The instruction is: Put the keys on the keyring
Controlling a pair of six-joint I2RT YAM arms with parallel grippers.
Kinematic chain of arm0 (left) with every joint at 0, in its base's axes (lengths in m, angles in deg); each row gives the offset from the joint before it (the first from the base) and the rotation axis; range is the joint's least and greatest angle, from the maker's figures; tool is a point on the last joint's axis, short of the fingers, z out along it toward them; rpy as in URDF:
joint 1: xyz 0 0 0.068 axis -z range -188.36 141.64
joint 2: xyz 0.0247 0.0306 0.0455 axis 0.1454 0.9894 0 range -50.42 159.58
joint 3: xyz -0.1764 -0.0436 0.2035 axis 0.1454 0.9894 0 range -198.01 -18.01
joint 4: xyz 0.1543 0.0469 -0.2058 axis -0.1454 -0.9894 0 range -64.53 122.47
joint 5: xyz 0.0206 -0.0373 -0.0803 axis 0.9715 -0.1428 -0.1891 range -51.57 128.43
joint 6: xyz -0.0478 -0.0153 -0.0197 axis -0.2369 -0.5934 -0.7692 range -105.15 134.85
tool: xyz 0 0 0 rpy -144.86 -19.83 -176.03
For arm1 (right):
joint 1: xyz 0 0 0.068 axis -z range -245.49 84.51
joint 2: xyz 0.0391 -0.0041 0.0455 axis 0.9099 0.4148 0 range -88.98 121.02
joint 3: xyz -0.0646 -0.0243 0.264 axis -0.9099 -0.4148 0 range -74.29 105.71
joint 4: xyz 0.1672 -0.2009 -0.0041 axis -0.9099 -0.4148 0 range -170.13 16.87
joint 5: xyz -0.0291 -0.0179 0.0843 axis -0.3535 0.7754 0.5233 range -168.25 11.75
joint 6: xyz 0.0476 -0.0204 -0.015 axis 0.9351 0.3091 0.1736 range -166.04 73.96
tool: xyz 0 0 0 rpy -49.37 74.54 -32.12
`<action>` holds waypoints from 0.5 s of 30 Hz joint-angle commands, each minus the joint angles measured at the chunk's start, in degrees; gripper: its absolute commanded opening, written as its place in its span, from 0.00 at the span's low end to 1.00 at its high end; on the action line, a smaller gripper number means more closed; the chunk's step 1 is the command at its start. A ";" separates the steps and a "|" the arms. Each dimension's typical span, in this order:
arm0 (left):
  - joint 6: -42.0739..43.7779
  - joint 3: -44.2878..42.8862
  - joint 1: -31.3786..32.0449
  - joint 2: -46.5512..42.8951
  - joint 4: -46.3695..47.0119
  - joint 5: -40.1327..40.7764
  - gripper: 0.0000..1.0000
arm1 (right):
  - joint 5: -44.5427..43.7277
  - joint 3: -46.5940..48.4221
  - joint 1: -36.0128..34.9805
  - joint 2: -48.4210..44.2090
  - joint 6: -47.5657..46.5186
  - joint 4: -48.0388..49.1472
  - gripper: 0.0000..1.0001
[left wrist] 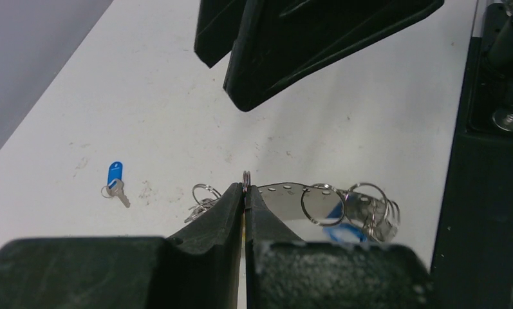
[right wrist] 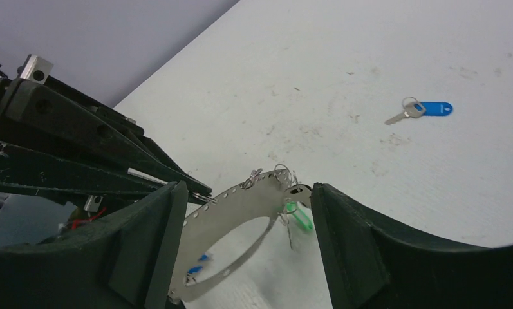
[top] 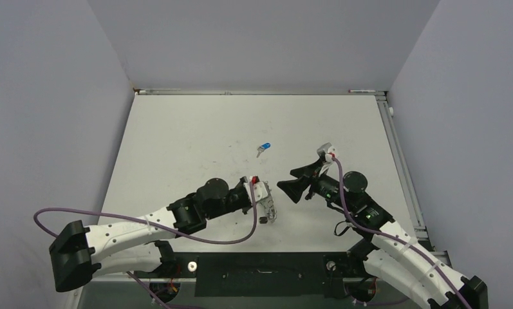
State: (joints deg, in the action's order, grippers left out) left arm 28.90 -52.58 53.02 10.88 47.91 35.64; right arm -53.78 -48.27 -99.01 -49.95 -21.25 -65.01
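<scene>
The keyring (left wrist: 282,201) is a large flat grey metal ring with small holes along it. It carries several split rings, a green tag (right wrist: 302,219) and blue tags (left wrist: 344,233). My left gripper (left wrist: 245,190) is shut on its edge and holds it above the table (top: 176,148); it also shows in the top view (top: 267,209). My right gripper (right wrist: 246,188) is open, with its fingers pointing toward the keyring (right wrist: 237,205), apart from it. A loose blue-tagged key (top: 264,148) lies on the table farther out, also seen in the left wrist view (left wrist: 115,180) and the right wrist view (right wrist: 425,109).
The right arm's black fingers (left wrist: 292,51) hang just above the keyring in the left wrist view. The black base rail (top: 260,273) runs along the near edge. Grey walls enclose the table on three sides.
</scene>
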 commanded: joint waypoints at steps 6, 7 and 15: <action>-3.86 -8.76 6.92 -11.19 -17.16 10.30 0.00 | 10.40 5.69 -4.13 3.38 -4.80 8.68 0.66; -4.16 -9.14 7.25 -12.11 -18.86 10.87 0.00 | 12.00 5.98 -4.22 3.79 -4.88 9.40 0.64; -6.57 -2.34 7.72 -19.38 -13.34 9.75 0.00 | 24.75 7.27 -5.31 8.37 -4.50 14.54 0.55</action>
State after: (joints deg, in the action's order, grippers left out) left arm 24.57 -56.92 60.24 -6.15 29.60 44.69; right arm -38.17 -43.46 -103.49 -43.37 -25.20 -57.67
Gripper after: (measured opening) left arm 0.005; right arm 0.562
